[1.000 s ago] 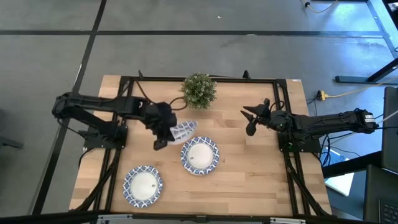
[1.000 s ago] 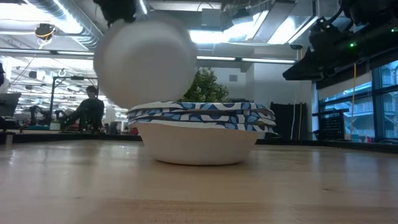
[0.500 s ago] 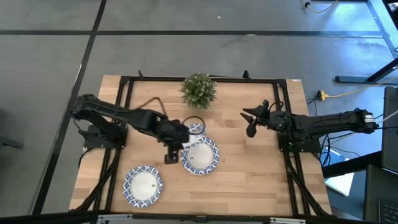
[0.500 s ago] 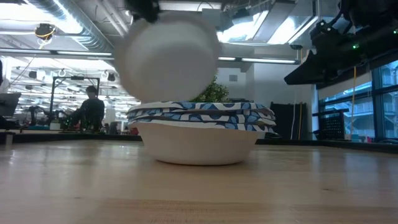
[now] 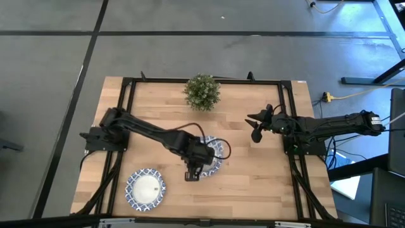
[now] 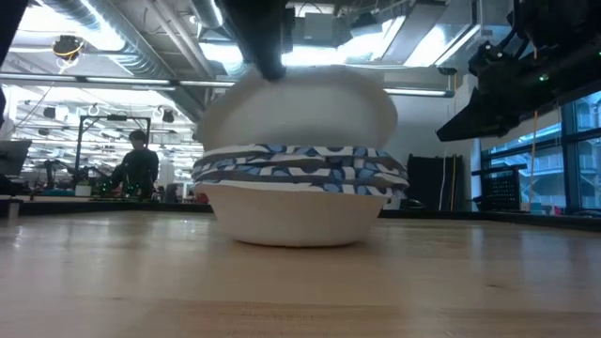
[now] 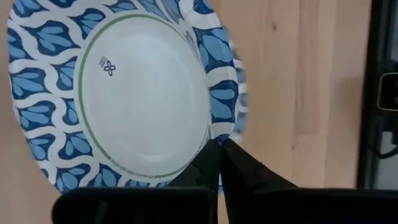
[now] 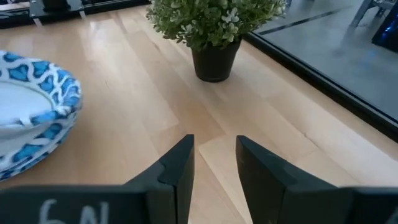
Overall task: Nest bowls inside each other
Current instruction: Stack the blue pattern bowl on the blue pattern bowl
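Observation:
My left gripper (image 5: 197, 161) is shut on a blue-and-white rimmed bowl (image 7: 143, 93) and holds it right over a stack of alike bowls (image 6: 299, 202) at the table's middle. In the low view the held bowl (image 6: 300, 103) sits tipped, its near edge raised, just above the stack's rims; whether it touches them I cannot tell. One more bowl (image 5: 145, 188) rests on its base near the near-left corner. My right gripper (image 8: 214, 146) is open and waits over the table's right side, away from the bowls. My left gripper pinches the held bowl's patterned rim (image 7: 214, 127) between its two fingers, on the bowl's near-left side. The fingers (image 7: 239, 162) come slanting down from the table's left side. The bowl is tipped, its near edge raised, over the stack.
A small green potted plant (image 5: 202, 92) stands at the far middle of the table, behind the stack. Black frame rails (image 5: 126, 120) run along the table's left, right and far sides. Bare wood lies right of the stack (image 5: 253, 183).
My left gripper has carried the bowl toward the right and near edges, from left of the stack to above it. The bowl, which hung tipped with its white underside showing in the low view, has turned partly toward level and come down onto the stack's rims.

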Robot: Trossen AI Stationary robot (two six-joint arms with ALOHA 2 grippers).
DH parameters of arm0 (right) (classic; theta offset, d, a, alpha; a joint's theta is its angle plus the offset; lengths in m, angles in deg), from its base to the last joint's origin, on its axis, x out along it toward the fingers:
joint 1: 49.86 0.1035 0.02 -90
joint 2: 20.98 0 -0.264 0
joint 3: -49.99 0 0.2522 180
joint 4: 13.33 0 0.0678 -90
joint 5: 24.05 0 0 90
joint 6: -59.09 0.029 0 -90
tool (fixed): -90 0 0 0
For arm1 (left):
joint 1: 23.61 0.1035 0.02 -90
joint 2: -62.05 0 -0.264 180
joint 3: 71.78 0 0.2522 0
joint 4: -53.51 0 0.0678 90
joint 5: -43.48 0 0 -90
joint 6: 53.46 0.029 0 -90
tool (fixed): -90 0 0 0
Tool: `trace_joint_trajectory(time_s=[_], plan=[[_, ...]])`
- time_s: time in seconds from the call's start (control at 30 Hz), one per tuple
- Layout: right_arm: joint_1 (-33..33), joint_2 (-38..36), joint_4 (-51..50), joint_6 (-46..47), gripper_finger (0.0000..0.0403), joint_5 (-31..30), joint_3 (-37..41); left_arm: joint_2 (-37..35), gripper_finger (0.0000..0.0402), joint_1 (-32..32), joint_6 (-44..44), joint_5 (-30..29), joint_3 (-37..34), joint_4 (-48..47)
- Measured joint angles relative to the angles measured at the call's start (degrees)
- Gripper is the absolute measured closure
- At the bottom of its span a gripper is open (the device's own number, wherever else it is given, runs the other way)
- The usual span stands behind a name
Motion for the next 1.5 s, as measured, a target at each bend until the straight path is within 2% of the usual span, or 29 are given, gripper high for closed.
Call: trace_joint_trajectory(time_s=[0.1,0.47,0.77,0.87,1.03,1.17,1.33,1.5], plan=[[0.0,0.0,0.0,-0.1,0.0283,1.3,0.0,1.4,0.0389,-0.2,-1.7,2.4,0.1,0.1],[0.0,0.0,0.1,-1.6,0.0283,1.6,0.0,1.9,0.0347,-1.0,-2.1,-0.9,0.1,1.3],[0.0,0.0,0.1,-1.7,0.0283,1.6,0.0,1.8,0.0262,-1.0,-1.6,-0.6,0.1,1.2],[0.0,0.0,0.1,-1.8,0.0283,1.6,0.0,1.8,0.0242,-1.0,-1.2,0.4,0.1,-0.5],[0.0,0.0,0.1,-1.8,0.0283,1.7,0.0,1.3,0.0242,-1.6,-3.4,0.5,0.1,-7.5],[0.0,0.0,0.1,-1.8,0.0283,2.3,0.0,0.2,0.024,-3.6,-7.8,-2.0,0.1,-10.3],[0.0,0.0,-0.1,-1.8,0.0283,3.1,0.0,-3.5,0.0243,-7.1,-13.5,-10.9,-0.3,-9.6],[0.0,0.0,-0.1,-1.8,0.0283,3.1,0.0,-8.6,0.0242,-10.0,-20.1,-16.9,-2.9,-12.1]])
